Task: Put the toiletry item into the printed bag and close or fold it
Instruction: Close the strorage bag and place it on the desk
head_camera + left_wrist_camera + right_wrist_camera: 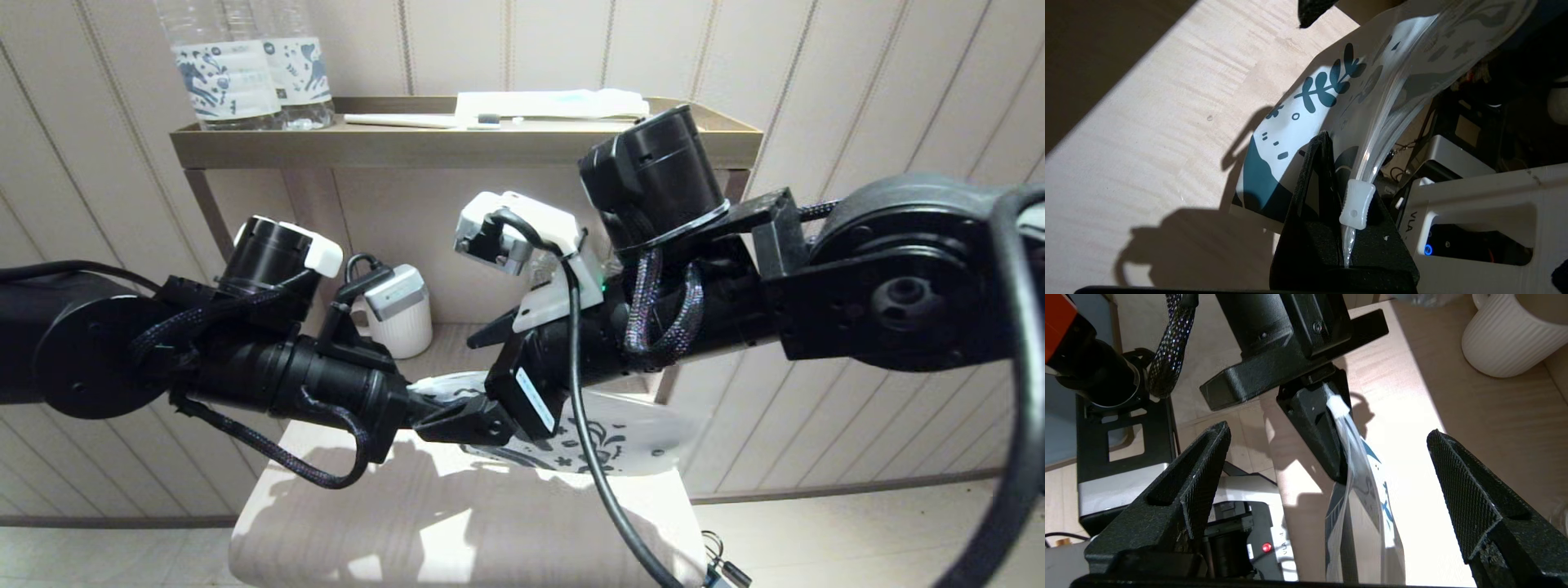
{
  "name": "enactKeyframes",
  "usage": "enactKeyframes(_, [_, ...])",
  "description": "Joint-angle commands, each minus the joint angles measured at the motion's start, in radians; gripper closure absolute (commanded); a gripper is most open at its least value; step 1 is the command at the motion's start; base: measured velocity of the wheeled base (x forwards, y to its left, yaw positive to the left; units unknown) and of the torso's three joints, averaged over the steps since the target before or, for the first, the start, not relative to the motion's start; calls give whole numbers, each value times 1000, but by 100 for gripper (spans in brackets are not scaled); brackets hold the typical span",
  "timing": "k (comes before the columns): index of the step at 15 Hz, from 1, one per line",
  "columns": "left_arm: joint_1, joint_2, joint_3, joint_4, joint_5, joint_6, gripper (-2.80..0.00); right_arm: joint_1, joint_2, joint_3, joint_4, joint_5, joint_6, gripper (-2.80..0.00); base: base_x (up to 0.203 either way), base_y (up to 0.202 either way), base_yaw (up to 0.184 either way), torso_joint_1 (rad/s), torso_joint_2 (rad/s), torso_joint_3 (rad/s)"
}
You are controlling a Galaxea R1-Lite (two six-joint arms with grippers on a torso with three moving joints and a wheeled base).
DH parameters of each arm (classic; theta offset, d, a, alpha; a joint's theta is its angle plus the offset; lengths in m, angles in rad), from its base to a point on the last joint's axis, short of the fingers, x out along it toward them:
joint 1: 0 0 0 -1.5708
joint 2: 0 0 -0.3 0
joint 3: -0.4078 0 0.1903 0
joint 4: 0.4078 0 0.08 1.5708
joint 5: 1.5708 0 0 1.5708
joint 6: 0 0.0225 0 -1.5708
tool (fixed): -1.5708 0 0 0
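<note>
A pale wood-grain surface (457, 523) lies under both arms, with a brown shelf (465, 143) above it against the panelled wall. The printed bag (620, 441) hangs in the air above the surface, held between the two arms. The left end effector (1345, 228) is clamped on the bag's zip edge, right at the small translucent slider (1357, 204). The right end effector (1327, 486) faces it with its fingers spread wide apart, the bag's edge running between them and touching neither. A white ribbed mug (1502, 335) stands on the surface behind. The toiletry item (424, 121) lies on the shelf, well apart from both end effectors, beside two horse-labelled bottles (245, 73).
</note>
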Motion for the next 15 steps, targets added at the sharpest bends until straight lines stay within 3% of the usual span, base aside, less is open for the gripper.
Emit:
enactKeyframes(1, [0,2,-1,1,-4,1,0,-7,36,-18,1,4,-6,-280,0,0,0,0,0,0])
enactKeyframes(8, [0,0,1,-3,-4,2,0,-23,105,-107,4,12,-7,-280,0,0,0,0,0,0])
enactKeyframes(15, [0,8,-2,-3,-4,4,0,-25,117,-109,7,19,-7,-280,0,0,0,0,0,0])
